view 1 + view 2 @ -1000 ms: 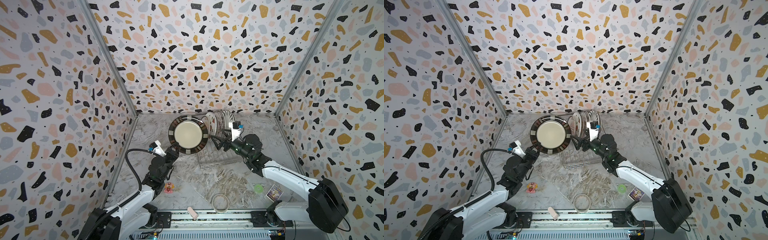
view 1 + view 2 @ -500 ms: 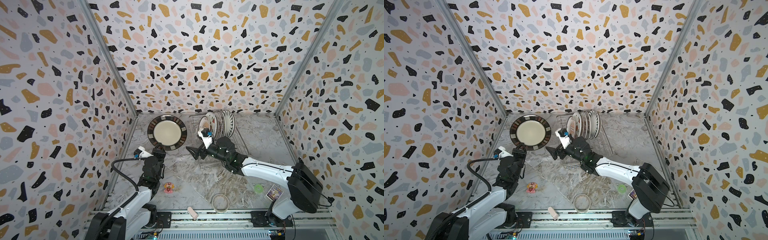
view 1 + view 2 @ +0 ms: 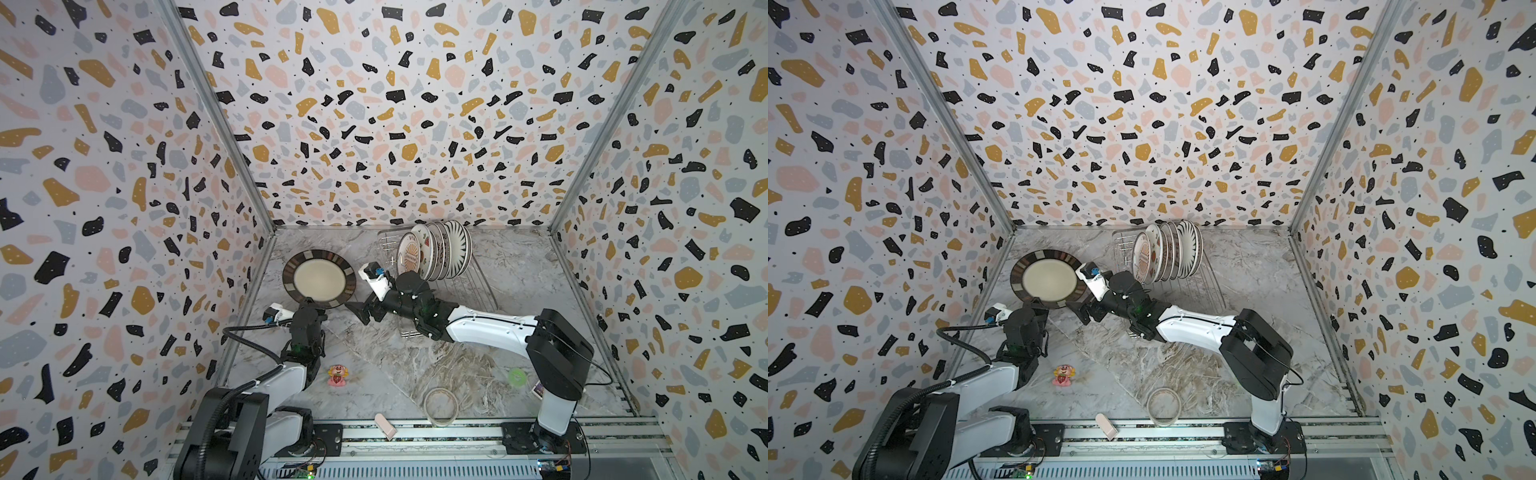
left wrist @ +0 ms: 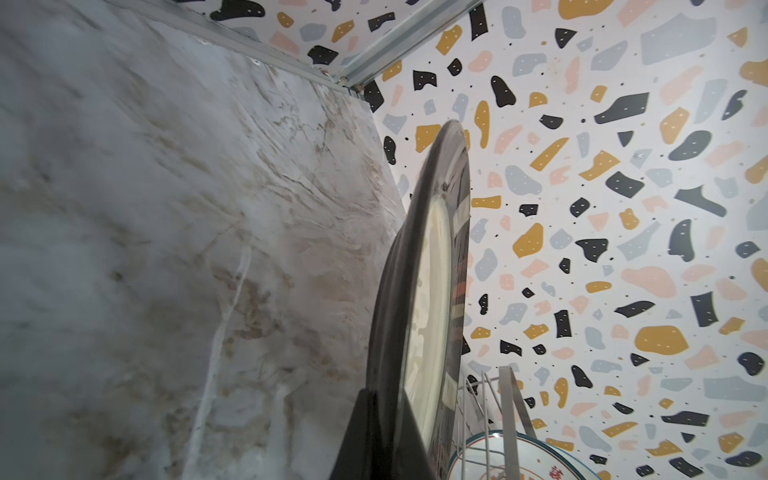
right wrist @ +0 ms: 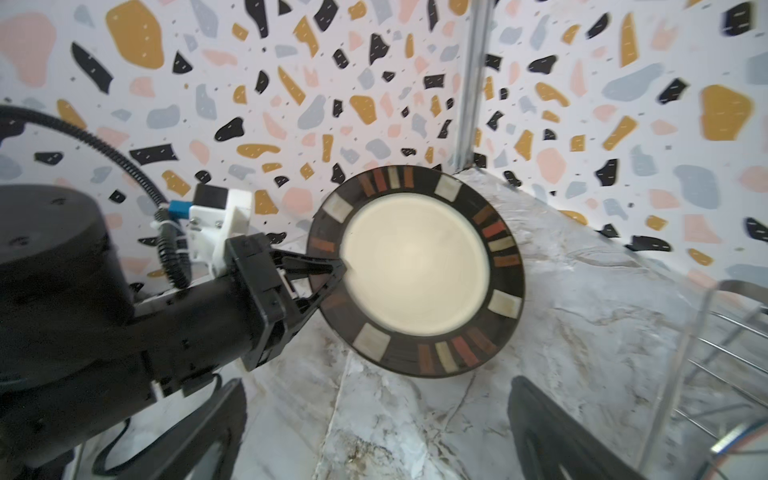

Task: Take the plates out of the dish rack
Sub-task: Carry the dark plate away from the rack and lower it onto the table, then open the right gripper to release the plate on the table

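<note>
Near the left wall, the left gripper (image 5: 332, 270) pinches the rim of a dark-bordered plate (image 3: 319, 277); the right gripper (image 3: 365, 311) hangs beside it, jaws wide, empty. Other plates (image 3: 436, 255) stand in the dish rack (image 3: 480, 289) at the back. Red characters on the front plate (image 4: 515, 461) are illegible. The right wrist view shows the held plate's cream face and the pinch; the left wrist view sees it edge-on.

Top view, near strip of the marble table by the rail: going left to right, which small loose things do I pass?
Small pink toy figure → pale pink oblong block → clear round tape ring → small green plastic ring → small dark printed card.
</note>
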